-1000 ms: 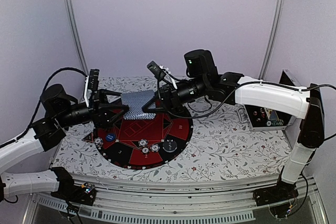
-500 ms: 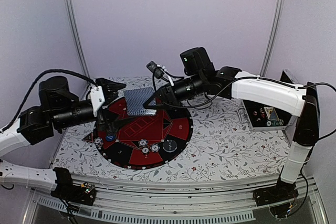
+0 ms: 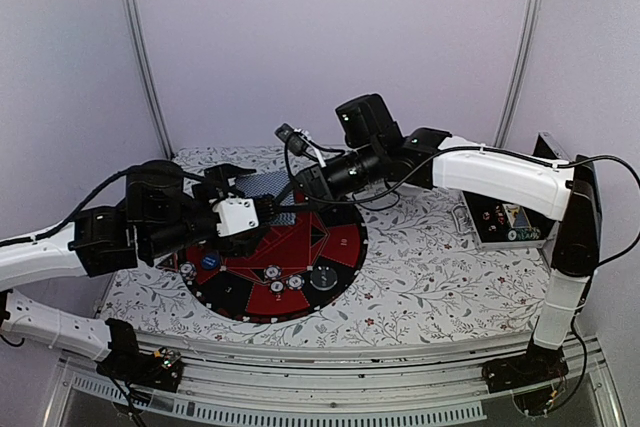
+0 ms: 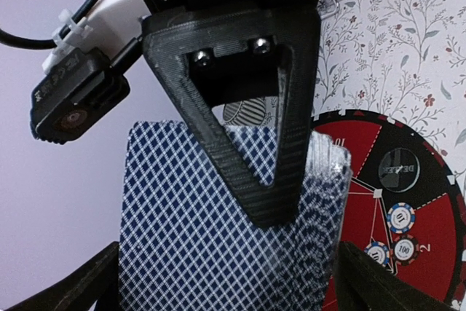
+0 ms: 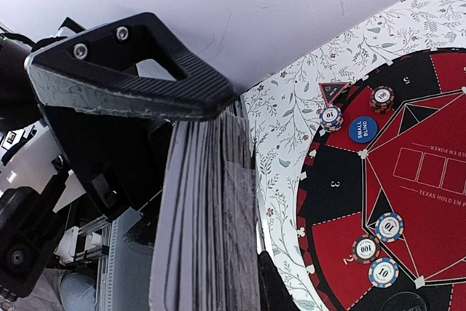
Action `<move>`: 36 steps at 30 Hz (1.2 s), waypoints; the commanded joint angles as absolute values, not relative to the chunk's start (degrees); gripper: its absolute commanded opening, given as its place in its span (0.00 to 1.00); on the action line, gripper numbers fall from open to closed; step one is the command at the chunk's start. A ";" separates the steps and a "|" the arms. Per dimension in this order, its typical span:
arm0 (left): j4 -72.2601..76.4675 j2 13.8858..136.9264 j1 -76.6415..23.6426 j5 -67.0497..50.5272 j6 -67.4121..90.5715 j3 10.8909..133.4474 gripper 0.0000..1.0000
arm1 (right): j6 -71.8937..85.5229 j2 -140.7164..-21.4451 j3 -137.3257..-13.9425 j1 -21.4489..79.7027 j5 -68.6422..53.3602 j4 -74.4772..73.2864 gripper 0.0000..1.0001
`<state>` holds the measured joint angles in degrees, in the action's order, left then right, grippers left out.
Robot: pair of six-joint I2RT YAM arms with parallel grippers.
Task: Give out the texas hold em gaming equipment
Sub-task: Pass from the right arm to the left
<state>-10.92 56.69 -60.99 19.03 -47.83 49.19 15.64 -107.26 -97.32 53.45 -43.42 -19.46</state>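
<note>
Above mat (image 3: 300, 252), right gripper (image 3: 283, 203) clamps card deck (image 4: 182, 253).

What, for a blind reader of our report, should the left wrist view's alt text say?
A deck of blue-backed cards fills the frame, pinched by the right arm's black jaws, one triangular finger across its back. The left arm's own jaws stand open at the bottom corners; a red-and-black mat with chips lies at right.

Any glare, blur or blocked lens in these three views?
Top external: even light, no glare. Left wrist: deck and a black finger fill the frame, back pattern crisp. Right wrist: deck edge looms close, slightly soft; numbers on chips legible.
</note>
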 commanded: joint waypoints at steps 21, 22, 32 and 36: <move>-8.68 60.06 -56.62 14.97 -44.78 50.01 0.65 | 15.52 -109.89 -100.38 54.38 -48.93 -19.60 0.06; -8.64 60.03 -56.62 14.87 -44.70 49.94 0.65 | 15.48 -110.06 -100.64 54.36 -49.24 -19.60 0.06; -7.26 60.54 -56.56 14.53 -45.69 49.23 0.64 | 15.38 -111.99 -103.22 55.23 -52.31 -19.21 0.18; -6.70 60.49 -56.60 15.01 -46.08 48.72 0.63 | 15.38 -111.89 -103.16 55.24 -52.61 -19.07 0.24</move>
<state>-9.56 59.40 -57.23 16.73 -46.92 48.27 17.54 -111.09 -100.88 52.80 -46.59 -22.06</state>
